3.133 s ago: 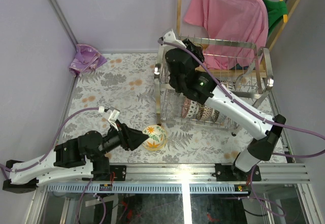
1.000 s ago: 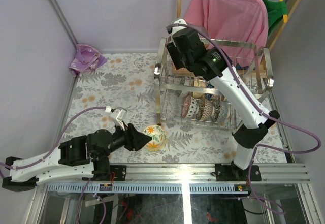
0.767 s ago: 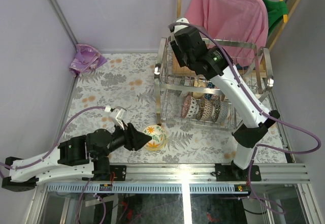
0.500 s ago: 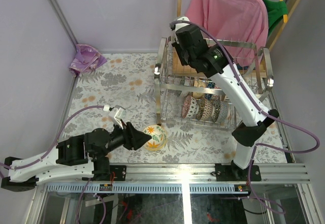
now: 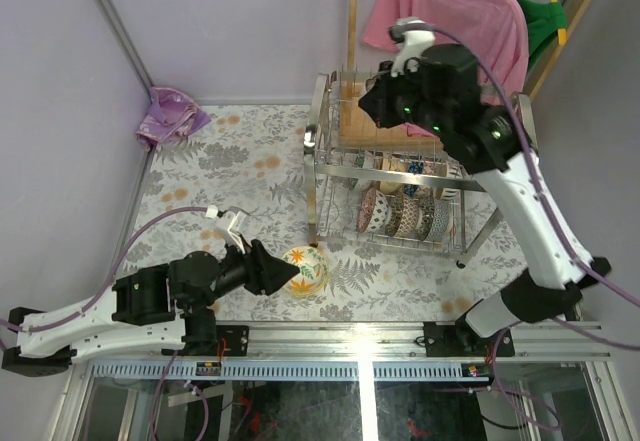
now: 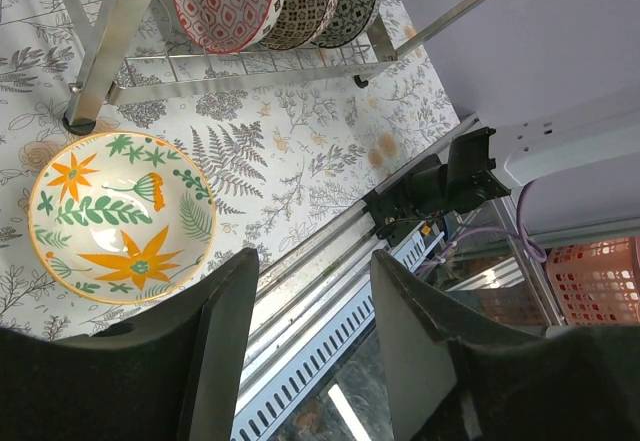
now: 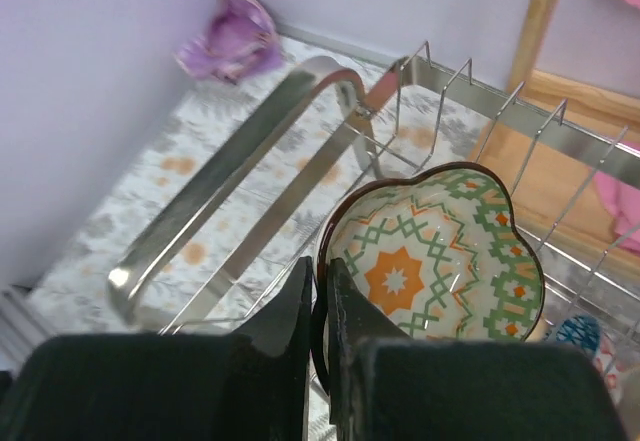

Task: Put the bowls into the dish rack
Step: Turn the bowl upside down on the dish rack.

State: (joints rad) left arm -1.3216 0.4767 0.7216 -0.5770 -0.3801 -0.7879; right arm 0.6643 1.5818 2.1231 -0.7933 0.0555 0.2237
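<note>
Left end effector [image 6: 312, 261] half-open beside flowered bowl [image 6: 120, 216]; right end effector [image 7: 318, 291] closed above rack [image 7: 250, 151].

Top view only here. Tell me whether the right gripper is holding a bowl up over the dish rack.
Observer: Yes. Its wrist camera shows the right gripper shut, with a bowl's rim in it.
Operator: Report what lies ahead of it.
Observer: A green-and-orange bowl with a scalloped rim is held above the dish rack, its inside facing the camera.
Operator: Now give me the left side.
Observer: The left gripper is open. The flowered bowl sits off to one side, not between the jaws.
</note>
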